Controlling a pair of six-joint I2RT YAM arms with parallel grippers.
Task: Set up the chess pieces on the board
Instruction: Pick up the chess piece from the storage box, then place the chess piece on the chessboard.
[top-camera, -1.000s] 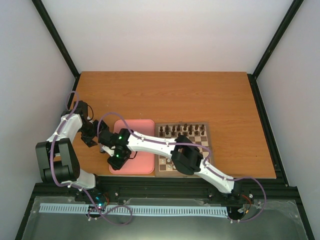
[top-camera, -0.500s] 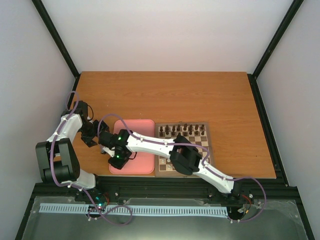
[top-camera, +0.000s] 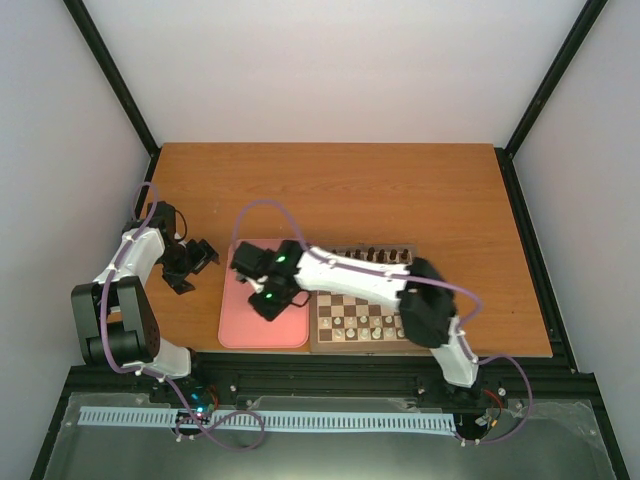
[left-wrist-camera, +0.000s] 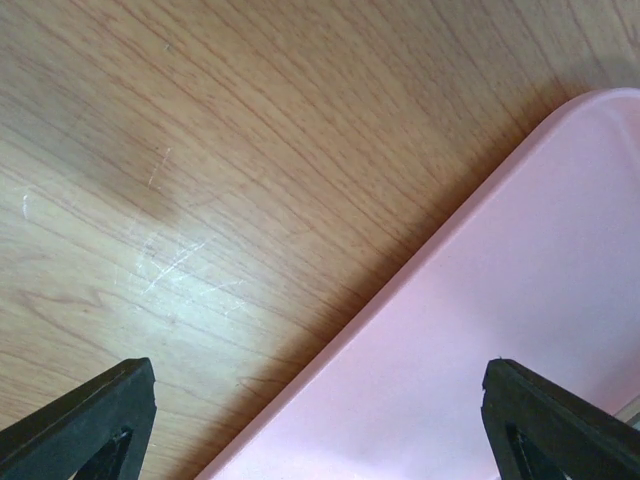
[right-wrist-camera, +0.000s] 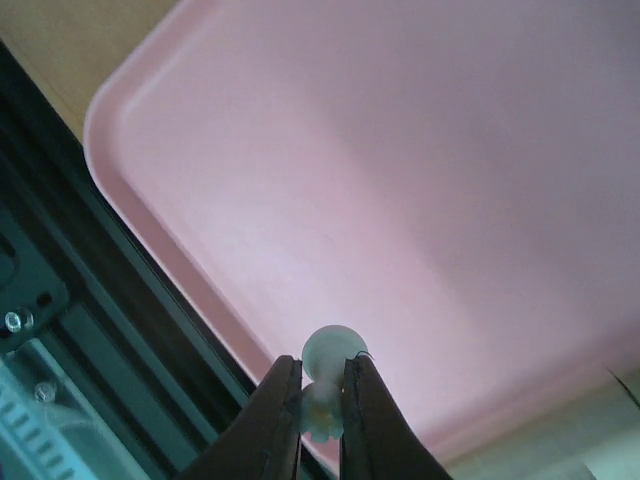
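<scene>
Wooden tabletop (top-camera: 330, 190) is carrying the pink tray (top-camera: 240, 325) and the board (top-camera: 350, 300); only the right wrist view is showing the right gripper (right-wrist-camera: 322, 372) pinching a white chess piece (right-wrist-camera: 330, 350) over the tray's corner; the left gripper (left-wrist-camera: 320, 400) is hanging spread wide at the tray's edge; since a second ago the right jaws have been closing and the arm swinging off the board's near rows.

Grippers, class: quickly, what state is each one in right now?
Left gripper: open, holding nothing.
Right gripper: closed on a white piece.
</scene>
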